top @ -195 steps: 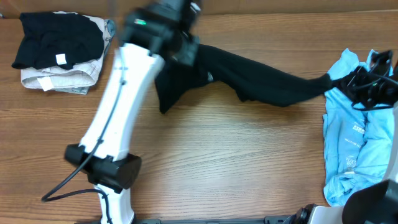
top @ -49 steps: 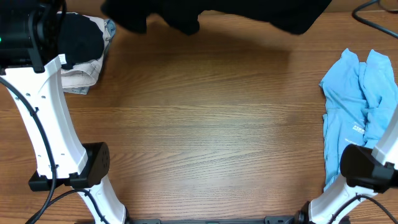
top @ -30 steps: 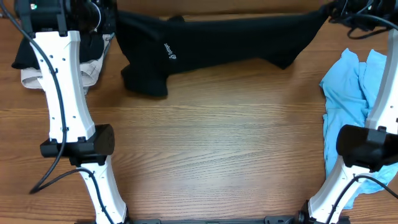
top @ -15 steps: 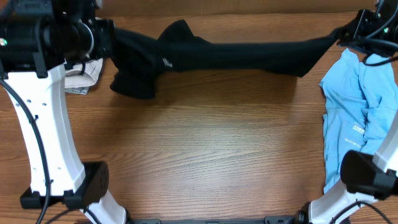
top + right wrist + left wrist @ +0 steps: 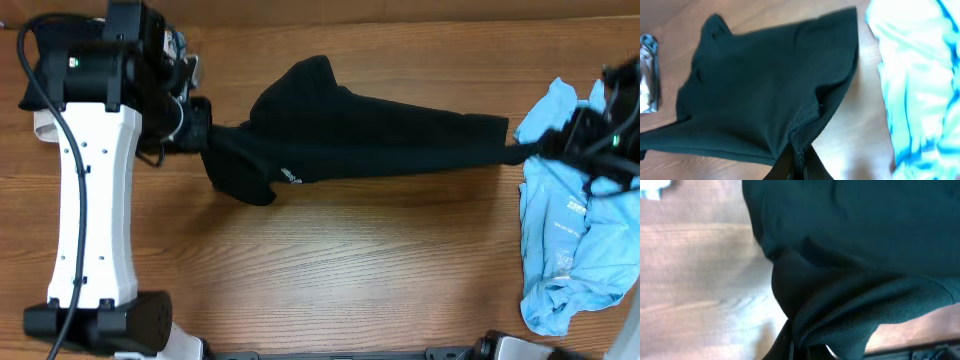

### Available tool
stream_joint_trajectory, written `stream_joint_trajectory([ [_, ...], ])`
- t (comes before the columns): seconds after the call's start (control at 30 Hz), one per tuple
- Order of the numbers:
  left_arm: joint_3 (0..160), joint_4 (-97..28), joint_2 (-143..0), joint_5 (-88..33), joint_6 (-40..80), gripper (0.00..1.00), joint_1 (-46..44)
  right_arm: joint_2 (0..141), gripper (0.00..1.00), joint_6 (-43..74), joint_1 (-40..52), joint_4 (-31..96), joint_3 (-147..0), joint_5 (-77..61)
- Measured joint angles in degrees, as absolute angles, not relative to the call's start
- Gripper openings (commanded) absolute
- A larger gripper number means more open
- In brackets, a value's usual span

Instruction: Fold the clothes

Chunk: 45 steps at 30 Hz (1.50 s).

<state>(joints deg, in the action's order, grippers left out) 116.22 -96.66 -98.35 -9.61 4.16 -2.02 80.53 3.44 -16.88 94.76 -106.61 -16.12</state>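
A large black garment [image 5: 370, 135] with a small white logo [image 5: 290, 177] is stretched across the table between my two grippers. My left gripper [image 5: 200, 125] is shut on its left edge; in the left wrist view the black fabric [image 5: 855, 255] fills the right part of the frame and bunches between the jaws. My right gripper [image 5: 545, 145] is shut on its right edge, and the right wrist view shows the hem [image 5: 805, 120] pinched between the fingers. A light-blue tee [image 5: 575, 220] with white print lies crumpled at the right; it also shows in the right wrist view [image 5: 915, 75].
A stack of folded clothes [image 5: 45, 125] lies at the far left, mostly hidden behind my left arm [image 5: 90, 210]. The wooden table [image 5: 340, 270] runs bare in front of the black garment.
Both grippers have come toward the front and lowered the black garment. It has gone from a taut band at the back to a wider spread on the table.
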Motion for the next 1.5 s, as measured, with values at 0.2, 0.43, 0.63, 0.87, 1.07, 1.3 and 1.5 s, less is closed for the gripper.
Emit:
stream_joint_trajectory([
  [0.2, 106.24, -94.85, -91.29, -9.63, 4.34, 0.04, -2.70, 71.46, 0.04, 6.15, -17.28, 90.52, -89.01, -13.96],
  [0.43, 92.55, -85.52, -89.91, -9.61, 5.48, 0.04, -6.72, 71.90, 0.04, 9.37, -17.28, 83.33, -69.32, -13.04],
  [0.63, 81.43, -73.17, -90.00, -9.69, 8.62, 0.04, -11.51, 71.96, 0.04, 12.47, -17.28, 75.13, -59.05, -13.06],
  [0.87, 73.56, -61.34, -91.24, -8.19, 12.64, 0.04, -12.14, 74.26, 0.04, 14.39, -17.28, 68.07, -56.25, -12.64],
  [1.07, 73.03, -53.41, -93.82, -5.08, 13.76, 0.04, -12.12, 78.13, 0.04, 15.94, -17.69, 62.24, -55.99, -10.66],
  [1.3, 72.99, -47.27, -95.07, -2.85, 16.45, 0.04, -12.12, 80.68, 0.04, 17.12, -18.68, 56.66, -55.90, -10.07],
  [1.5, 72.99, -44.84, -95.07, -0.71, 17.19, 0.04, -12.12, 81.76, 0.04, 17.52, -18.72, 53.78, -55.90, -10.04],
])
